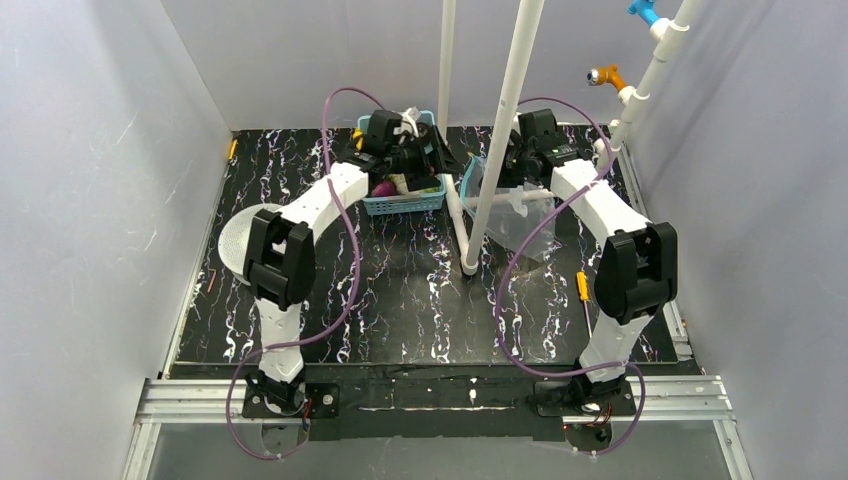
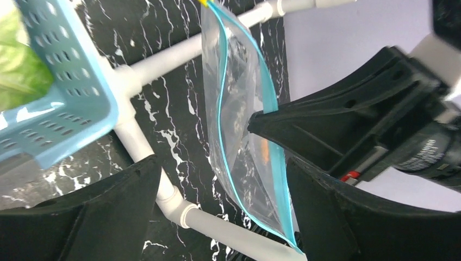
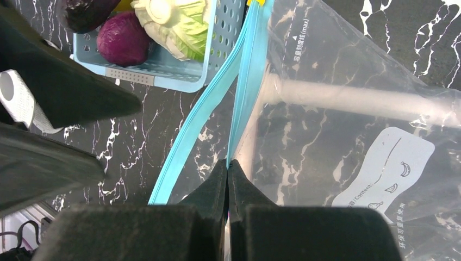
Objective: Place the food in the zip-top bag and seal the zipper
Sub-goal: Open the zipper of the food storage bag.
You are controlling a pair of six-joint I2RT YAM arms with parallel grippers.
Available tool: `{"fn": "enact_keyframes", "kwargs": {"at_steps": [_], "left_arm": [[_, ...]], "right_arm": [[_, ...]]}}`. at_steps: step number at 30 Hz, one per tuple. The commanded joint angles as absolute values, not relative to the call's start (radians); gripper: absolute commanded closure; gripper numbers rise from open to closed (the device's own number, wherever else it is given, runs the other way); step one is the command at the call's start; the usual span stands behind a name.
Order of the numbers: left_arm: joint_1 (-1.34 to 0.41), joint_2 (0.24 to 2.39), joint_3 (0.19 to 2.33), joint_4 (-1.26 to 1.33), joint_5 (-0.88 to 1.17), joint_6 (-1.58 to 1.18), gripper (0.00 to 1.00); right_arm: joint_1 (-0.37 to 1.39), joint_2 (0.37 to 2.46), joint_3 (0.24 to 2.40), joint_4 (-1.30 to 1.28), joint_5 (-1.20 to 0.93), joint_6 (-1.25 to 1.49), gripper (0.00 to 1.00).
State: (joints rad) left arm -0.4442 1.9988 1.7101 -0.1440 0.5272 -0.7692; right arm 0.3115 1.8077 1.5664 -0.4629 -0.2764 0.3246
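Observation:
The clear zip-top bag (image 1: 525, 215) hangs beside the white pipe frame with its mouth open. My right gripper (image 3: 228, 163) is shut on one lip of its teal zipper (image 3: 190, 125); the other lip bows away. My left gripper (image 2: 223, 163) is open and empty, its jaws wide but still short of the bag's mouth (image 2: 239, 109), just right of the basket. The food lies in the light-blue basket (image 3: 163, 81): a round purple piece (image 3: 122, 38) and a dark eggplant (image 3: 87, 11). The banana and apple are hidden. In the top view the left gripper (image 1: 445, 160) and right gripper (image 1: 497, 170) are close together.
A white PVC pipe frame (image 1: 505, 120) stands between the basket (image 1: 405, 200) and the bag, with its base pipes under the bag (image 2: 163, 54). A cabbage (image 3: 174, 22) lies in the basket. A yellow-handled screwdriver (image 1: 583, 287) lies at the right and a white round disc (image 1: 235, 245) at the left.

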Motion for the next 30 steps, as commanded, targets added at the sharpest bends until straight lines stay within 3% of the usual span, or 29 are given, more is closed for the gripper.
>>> {"fn": "enact_keyframes", "kwargs": {"at_steps": [1,11,15,19,25,28,30], "left_arm": [[-0.502,2.029,1.746,-0.201,0.491,-0.714,0.23],[-0.517,2.168,1.911,-0.41,0.395,-0.653,0.62],[-0.522,2.194,1.925,-0.436,0.313,-0.666,0.84],[-0.522,2.202,1.925,-0.456,0.242,-0.67,0.86],[-0.53,2.2,1.961,-0.458,0.265,-0.682,0.83],[-0.531,2.176,1.984,-0.467,0.286,-0.67,0.69],[-0.531,2.143,1.978,-0.474,0.297,-0.647,0.51]], "right_arm": [[0.31,1.723,1.549,-0.402,-0.3,0.29,0.99],[0.305,1.595,1.436,-0.298,-0.312,0.315,0.99],[0.306,1.505,1.381,-0.272,-0.195,0.345,0.99],[0.31,1.392,1.318,-0.249,-0.044,0.329,0.99],[0.346,1.382,1.294,-0.225,-0.022,0.289,0.99],[0.35,1.411,1.309,-0.238,-0.017,0.289,0.99],[0.35,1.423,1.312,-0.241,-0.007,0.286,0.99]]}}
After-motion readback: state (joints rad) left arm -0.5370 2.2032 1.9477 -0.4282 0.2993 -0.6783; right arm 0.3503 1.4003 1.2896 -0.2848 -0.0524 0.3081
